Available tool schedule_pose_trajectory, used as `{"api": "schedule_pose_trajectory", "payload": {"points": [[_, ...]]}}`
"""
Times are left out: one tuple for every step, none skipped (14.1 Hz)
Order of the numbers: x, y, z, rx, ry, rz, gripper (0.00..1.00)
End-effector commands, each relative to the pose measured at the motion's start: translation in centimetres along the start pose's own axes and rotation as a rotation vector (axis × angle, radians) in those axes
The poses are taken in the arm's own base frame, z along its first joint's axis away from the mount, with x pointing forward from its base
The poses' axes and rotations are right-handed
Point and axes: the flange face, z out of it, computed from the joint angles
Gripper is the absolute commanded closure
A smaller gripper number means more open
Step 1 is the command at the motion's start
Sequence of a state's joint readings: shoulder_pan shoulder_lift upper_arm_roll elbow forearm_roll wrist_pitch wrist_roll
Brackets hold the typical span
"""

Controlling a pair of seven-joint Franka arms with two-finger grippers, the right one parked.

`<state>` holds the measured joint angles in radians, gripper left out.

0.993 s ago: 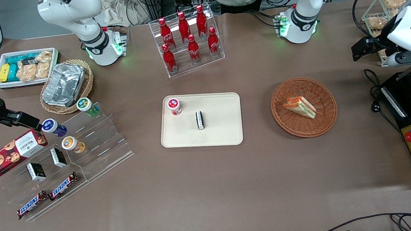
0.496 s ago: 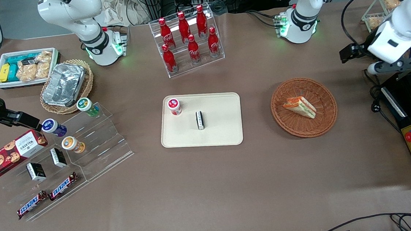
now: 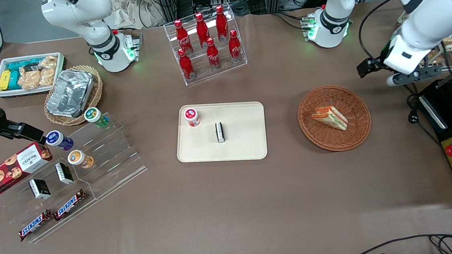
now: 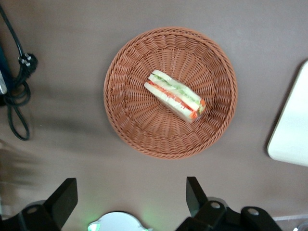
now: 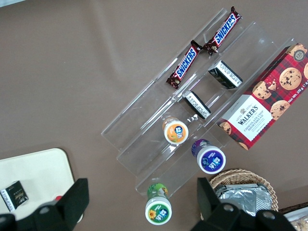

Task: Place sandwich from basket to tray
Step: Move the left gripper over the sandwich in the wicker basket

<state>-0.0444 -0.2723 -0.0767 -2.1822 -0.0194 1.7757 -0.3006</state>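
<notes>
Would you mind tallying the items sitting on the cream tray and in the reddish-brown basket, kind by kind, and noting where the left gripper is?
On the tray:
Red-capped cup: 1
Small dark box: 1
In the basket:
Sandwich: 1
Total: 3
The gripper is open, up above the table, farther from the front camera than the basket.

Tray point(image 4: 293, 125) cut off by frame edge in both wrist views

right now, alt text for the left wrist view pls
A wrapped triangular sandwich lies in a round reddish-brown wicker basket on a brown table, with the open claw high above the table beside the basket. A cream tray corner and a black cable show at the edges.
</notes>
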Motion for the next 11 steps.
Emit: {"api": "schedule_pose_trajectory", "payload": {"points": [[-1.1, 1.4, 1.7, 0.004, 0.015, -0.111, 0.0], [-1.4, 1.4, 2.7, 0.009, -0.006, -0.115, 0.0], [-1.5, 1.4, 3.7, 0.016, -0.026, -0.122, 0.0], [-1.4, 1.6, 4.4, 0.019, -0.042, -0.155, 0.0], [-1.1, 1.8, 5.2, 0.013, -0.06, -0.192, 0.0], [-0.7, 1.9, 5.6, 0.005, -0.062, -0.202, 0.0], [-0.4, 2.2, 6.2, -0.007, -0.061, -0.217, 0.0], [0.1, 2.4, 6.9, -0.035, -0.067, -0.29, 0.0], [0.7, 3.0, 7.7, -0.042, -0.059, -0.366, 0.0], [0.9, 4.0, 8.2, -0.042, -0.043, -0.428, 0.0], [1.2, 4.6, 8.7, -0.055, -0.019, -0.495, 0.0]]}}
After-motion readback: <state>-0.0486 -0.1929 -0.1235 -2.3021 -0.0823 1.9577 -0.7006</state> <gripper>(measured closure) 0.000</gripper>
